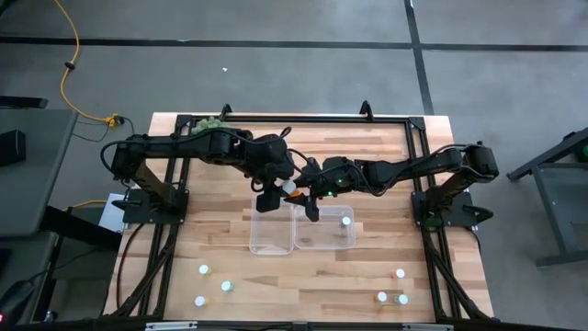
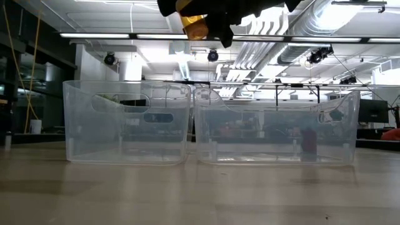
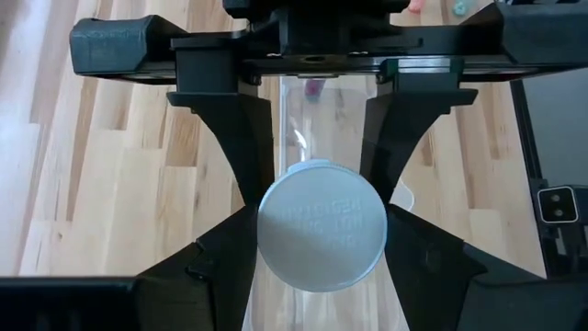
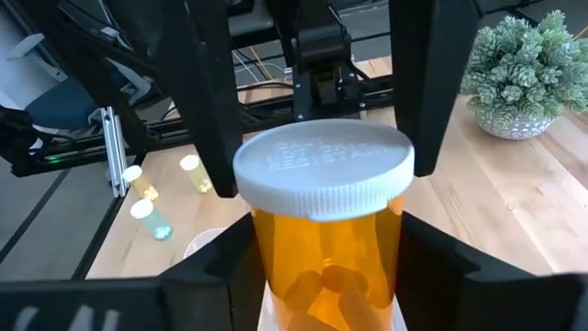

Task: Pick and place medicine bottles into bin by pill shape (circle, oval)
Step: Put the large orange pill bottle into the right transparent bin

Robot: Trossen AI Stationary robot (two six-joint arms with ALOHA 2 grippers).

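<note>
One medicine bottle (image 4: 323, 241), with an orange body, pills inside and a white cap (image 3: 322, 225), is held in the air between both grippers, above the seam of two clear bins (image 1: 273, 230) (image 1: 323, 227). My left gripper (image 3: 322, 276) and my right gripper (image 4: 326, 294) are both shut on it. In the low view the bottle (image 2: 195, 26) hangs high over the bins. Another bottle (image 1: 346, 221) stands in the right bin. Several more bottles stand near the table's front edge, left (image 1: 204, 269) and right (image 1: 399, 273). My left gripper pinches the bottle's white cap (image 3: 266, 221) between its two fingers, on opposite sides of the rim, with the cap's top facing its wrist. The bottle is lifted clear of the bins. My right gripper pinches the orange body (image 4: 276, 267) below the cap between its two fingers, across the bottle. Its fingers come from the table's right side. The bottle's bottom end shows in the low view.
A fuzzy green plant ball (image 1: 209, 124) sits at the far left of the table. A black frame (image 1: 367, 117) runs around the table's far and side edges. The two arms meet close together over the bins.
</note>
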